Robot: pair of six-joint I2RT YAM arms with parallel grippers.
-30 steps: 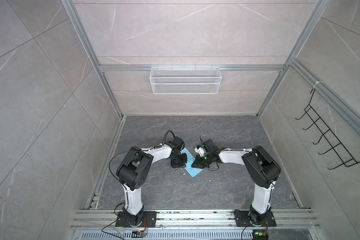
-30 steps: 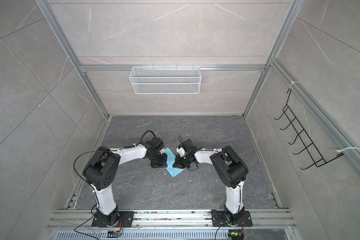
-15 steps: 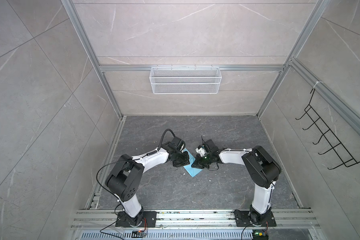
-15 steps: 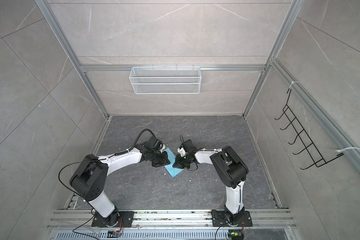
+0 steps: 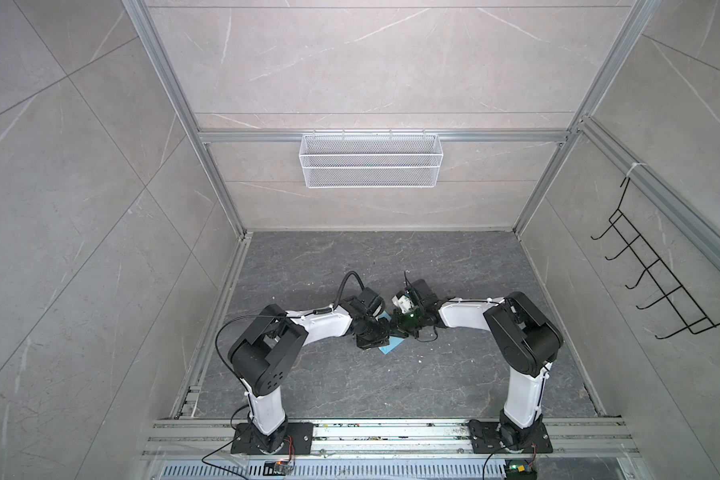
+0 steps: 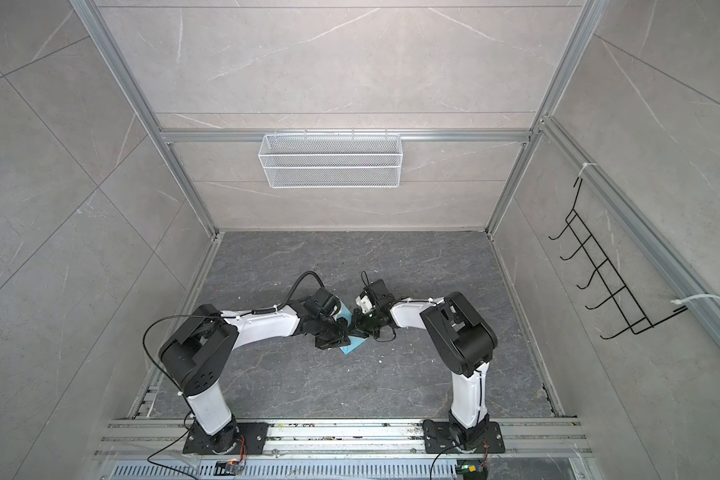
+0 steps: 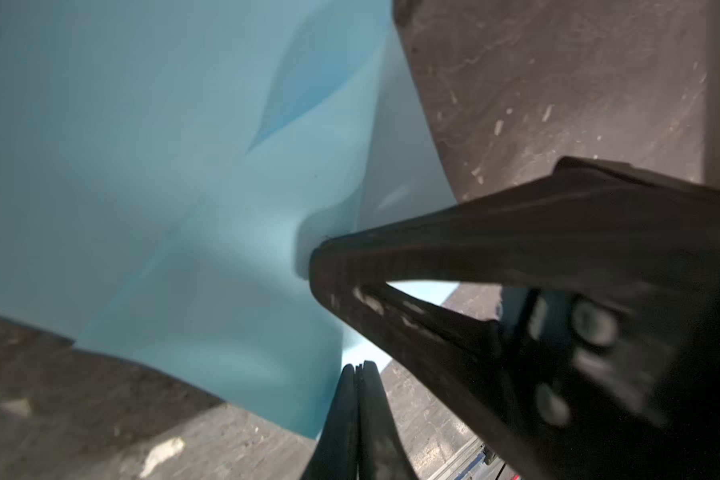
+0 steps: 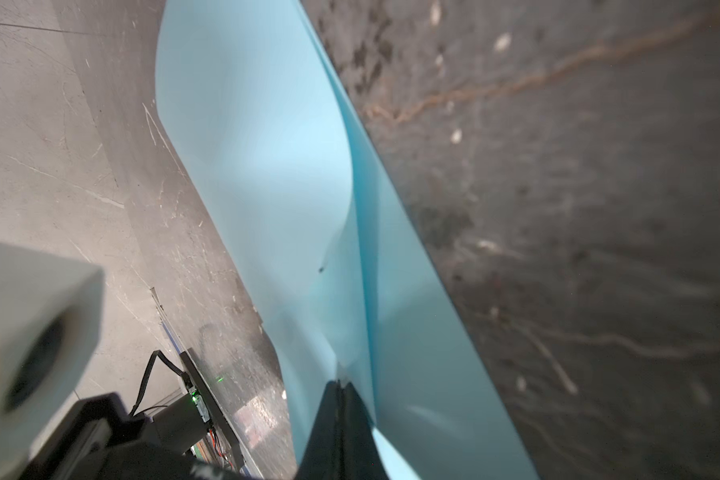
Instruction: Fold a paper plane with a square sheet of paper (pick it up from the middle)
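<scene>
1. At the right gripper (image 8: 341, 388): shut tight, pinching a raised ridge of the sheet of paper (image 8: 267, 166).
2. At the left gripper (image 7: 356, 374): shut as well, fingers (image 7: 339, 419) pressed flat together and touching the sheet's edge. Cannot tell whether any paper is caught between them.
3. Just beside the left tips, in the left wrist view: the right gripper's black tip, with the paper puckered around it.
4. Around both grips: light-blue paper, buckled and lifted, curving up on either side of the pinched ridge, partly off the floor (image 8: 558, 208).
5. In both top views: grippers nose to nose at mid-floor, nearly touching, over the sheet. Only a blue corner showing toward the front, plus a sliver behind the left wrist.
6. Farther out: dark stone-look floor dotted with pale crumbs, a white wire basket (image 5: 371, 160) on the back wall, a black hook rack (image 5: 661, 291) on the right wall.
</scene>
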